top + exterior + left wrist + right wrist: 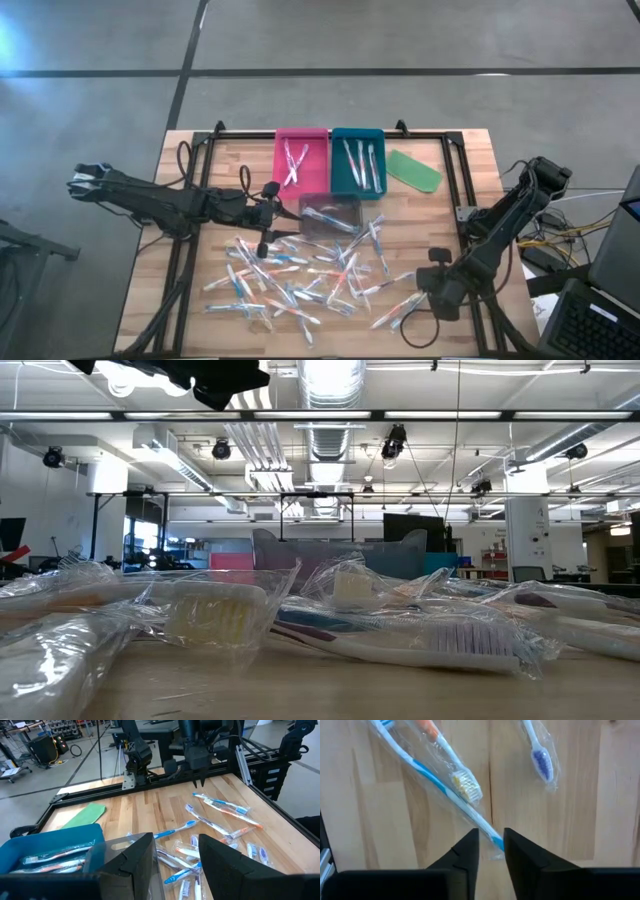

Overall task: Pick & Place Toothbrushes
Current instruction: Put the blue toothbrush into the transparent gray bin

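right claw (491, 845): we see it slightly open, tips straddling blue wrapped toothbrush (427, 780) on desk (560, 830)
left claw (175, 860): open, empty

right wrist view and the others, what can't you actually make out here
- Right gripper: whether its fingers touch the blue-handled wrapped toothbrush; the fingers cover its end.
- Teal plastic tray: contents cut off by the left wrist view's edge.
- Pink plastic tray: bristle detail, too small in high view.

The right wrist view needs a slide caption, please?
Right gripper poised over a wrapped blue toothbrush on the table.
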Available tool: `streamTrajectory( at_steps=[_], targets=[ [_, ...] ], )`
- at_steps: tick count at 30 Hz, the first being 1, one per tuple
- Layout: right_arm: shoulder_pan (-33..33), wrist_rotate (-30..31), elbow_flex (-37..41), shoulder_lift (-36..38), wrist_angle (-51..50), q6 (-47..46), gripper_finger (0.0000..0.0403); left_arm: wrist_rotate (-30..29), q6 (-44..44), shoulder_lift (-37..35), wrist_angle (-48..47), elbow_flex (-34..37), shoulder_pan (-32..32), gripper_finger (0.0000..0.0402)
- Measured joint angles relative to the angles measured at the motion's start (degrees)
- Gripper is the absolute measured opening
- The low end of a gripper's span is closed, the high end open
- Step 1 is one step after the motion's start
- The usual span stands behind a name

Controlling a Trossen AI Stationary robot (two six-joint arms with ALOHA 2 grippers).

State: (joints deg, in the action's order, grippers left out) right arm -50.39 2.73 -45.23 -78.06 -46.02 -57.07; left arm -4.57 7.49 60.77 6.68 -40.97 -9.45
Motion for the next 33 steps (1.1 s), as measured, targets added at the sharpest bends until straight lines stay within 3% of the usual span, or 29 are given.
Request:
streamTrajectory(
  at_steps=[11, 19, 25, 33],
  targets=[
    [0.0, -0.2, 2.3, 0.0, 0.6, -1.5, 0.0154, 0.0, 0.0, 0.0, 0.0, 0.0, 0.0, 0.0163],
    [0.0, -0.2, 6.8, 0.0, 9.0, -1.4, 0.0173, 0.0, 0.0, 0.0, 0.0, 0.0, 0.0, 0.0163],
    [0.0, -3.5, 9.9, 0.0, 12.1, -1.5, 0.0159, 0.0, 0.0, 0.0, 0.0, 0.0, 0.0, 0.0163],
    [-0.4, -6.9, 13.0, 0.2, 15.1, -1.5, 0.0108, 0.0, 0.0, 0.0, 0.0, 0.0, 0.0, 0.0163]
  ],
)
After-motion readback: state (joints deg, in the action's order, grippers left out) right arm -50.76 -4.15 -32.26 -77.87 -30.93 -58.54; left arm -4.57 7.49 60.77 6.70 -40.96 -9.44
